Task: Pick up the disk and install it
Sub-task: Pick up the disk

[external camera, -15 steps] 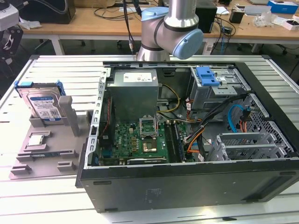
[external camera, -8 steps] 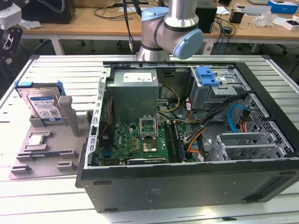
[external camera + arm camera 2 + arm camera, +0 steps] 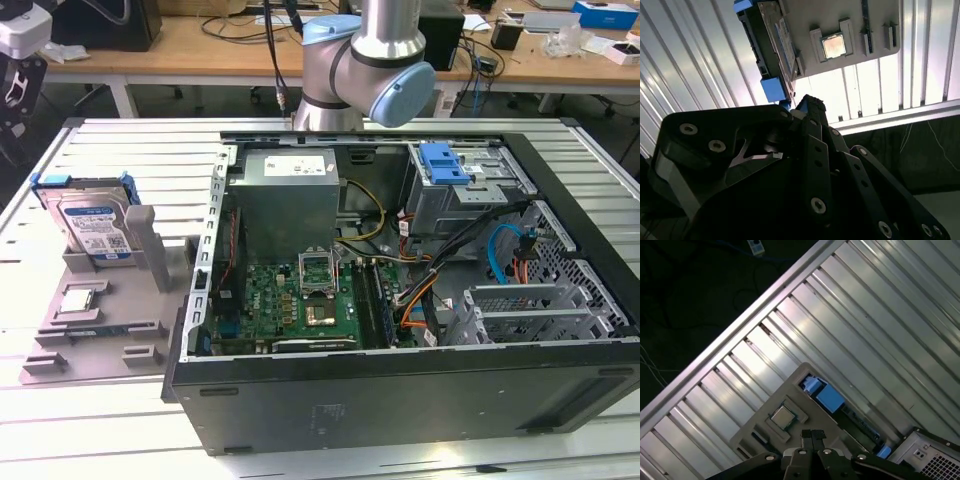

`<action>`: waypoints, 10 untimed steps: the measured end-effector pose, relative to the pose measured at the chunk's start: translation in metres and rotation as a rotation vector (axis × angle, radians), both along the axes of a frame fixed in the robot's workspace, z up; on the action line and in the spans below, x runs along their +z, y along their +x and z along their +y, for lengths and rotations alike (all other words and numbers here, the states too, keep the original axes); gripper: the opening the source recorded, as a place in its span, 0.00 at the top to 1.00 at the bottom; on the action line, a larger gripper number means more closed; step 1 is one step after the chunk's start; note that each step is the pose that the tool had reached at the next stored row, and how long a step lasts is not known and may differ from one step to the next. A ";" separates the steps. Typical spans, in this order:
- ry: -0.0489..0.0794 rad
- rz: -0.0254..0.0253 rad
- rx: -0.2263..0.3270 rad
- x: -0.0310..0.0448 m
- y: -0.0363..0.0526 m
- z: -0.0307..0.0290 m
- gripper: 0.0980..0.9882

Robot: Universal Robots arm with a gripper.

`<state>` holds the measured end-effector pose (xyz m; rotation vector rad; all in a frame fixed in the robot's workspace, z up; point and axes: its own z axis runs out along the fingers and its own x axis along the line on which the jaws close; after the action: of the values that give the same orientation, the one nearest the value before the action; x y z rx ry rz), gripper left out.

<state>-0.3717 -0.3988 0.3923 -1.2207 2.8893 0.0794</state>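
ribbed aluminium tabletop carries everything you are working over, with wooden benches along the back of the room. your pincer is clenched on nothing: in the first wrist view its two fingertips press together with no gap. it hangs in the air above the grey holder tray, touching no part of it. nearest to it in that tray is the disk, which both wrist views show nearly edge-on with its blue frame. next along the tray is the small square processor chip, lying flat in its own pocket. in the exterior view you can see the disk standing upright on its long edge in a slot at the tray's back end, label facing out, not yet picked up. just beside the tray, on the exterior view's right, lies the open computer case, its motherboard and cables exposed. well apart from the tray, farther toward the exterior view's right and back, the arm's silver and blue joint rises.
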 end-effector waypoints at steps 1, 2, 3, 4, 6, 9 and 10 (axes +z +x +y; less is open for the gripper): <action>0.000 0.0000 0.017 0.0000 0.0000 0.0000 0.99; 0.000 0.0001 0.028 0.0000 0.0000 0.0000 0.99; 0.000 0.0000 0.041 0.0000 0.0000 0.0000 0.99; 0.000 0.0000 0.048 0.0000 0.0000 0.0000 0.99; 0.000 0.0000 0.064 0.0000 0.0000 0.0000 0.99; 0.000 0.0000 0.102 0.0000 0.0000 0.0000 0.99; 0.000 0.0000 0.119 0.0000 0.0000 0.0000 0.99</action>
<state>-0.3717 -0.3988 0.3923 -1.3920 2.8142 0.0796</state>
